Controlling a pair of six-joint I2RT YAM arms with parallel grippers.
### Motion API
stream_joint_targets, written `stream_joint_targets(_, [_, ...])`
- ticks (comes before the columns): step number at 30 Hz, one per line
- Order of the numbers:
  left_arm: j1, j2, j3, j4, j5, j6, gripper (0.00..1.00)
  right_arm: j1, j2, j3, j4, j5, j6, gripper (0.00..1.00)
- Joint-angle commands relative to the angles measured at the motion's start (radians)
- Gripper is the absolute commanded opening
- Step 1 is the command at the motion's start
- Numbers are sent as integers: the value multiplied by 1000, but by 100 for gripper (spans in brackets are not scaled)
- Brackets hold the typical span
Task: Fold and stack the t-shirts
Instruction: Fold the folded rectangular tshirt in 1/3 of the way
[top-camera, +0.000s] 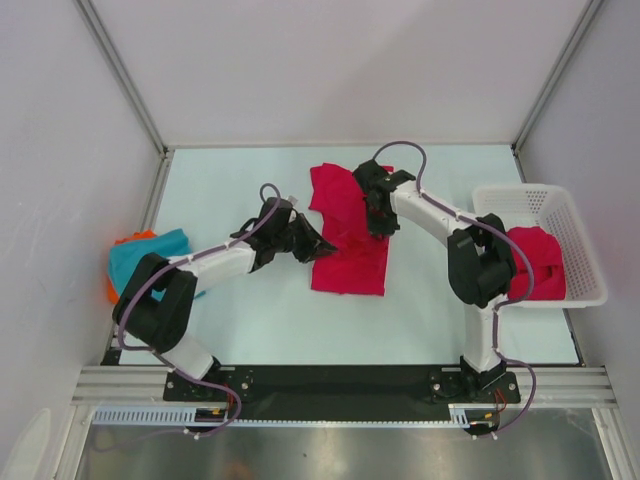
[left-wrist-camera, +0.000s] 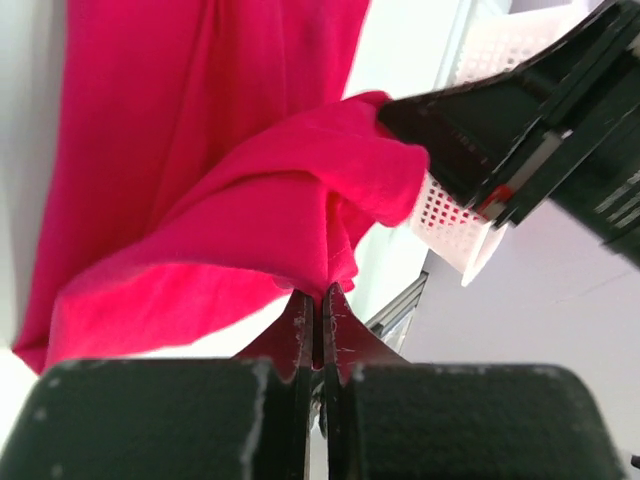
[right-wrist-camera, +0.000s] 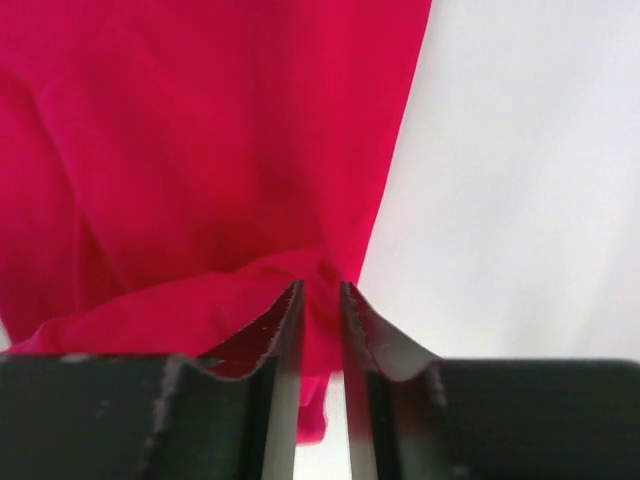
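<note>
Crimson t-shirt (top-camera: 348, 240) spread mid-table, half doubled over for the fold; pinched at its left edge by left gripper (left-wrist-camera: 318, 300), jaws pressed together on cloth; caught between slightly parted jaws of right gripper (right-wrist-camera: 320, 295), likely letting go; teal t-shirt (top-camera: 150, 255) parked far left; second crimson t-shirt (top-camera: 538, 262) waiting in white basket (top-camera: 580, 215).

Two arms with white links and black joint housings, mauve cables looping along each, on black base plates; left gripper (top-camera: 318, 246) and right gripper (top-camera: 381, 226) black, fingertips (right-wrist-camera: 285, 330) scuffed.
</note>
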Motion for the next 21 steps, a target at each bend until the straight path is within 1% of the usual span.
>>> stream_joint_targets(1, [23,44,62,53,69,30,10,-31,47,111,-31,3,-74,29])
stream_joint_targets(2, [28,55,67,55,77,30,14,-40,52,135,-32,6,-79,29])
stream_joint_targets(3, [31,60,68,56,81,33,21,-43,57,146,-32,6,-82,32])
stream_joint_targets(4, [33,63,70,62,86,33,33,-48,55,155,-36,9,-90,33])
stream_joint_targets(6, [39,64,70,67,92,38,41,-56,55,180,-40,11,-93,34])
stream_joint_targets(7, [40,63,68,67,94,41,46,-56,52,186,-46,17,-94,34])
stream_joint_targets(8, [46,57,65,67,94,41,48,-56,49,195,-54,23,-93,34])
stream_joint_targets(10, [51,47,57,66,94,45,57,-53,22,188,-62,23,-90,34])
stream_joint_targets(16, [71,3,14,59,77,53,60,3,-89,76,-43,28,-53,34])
stream_joint_targets(21, [74,-26,-32,59,69,58,60,68,-129,-9,-40,29,-1,35])
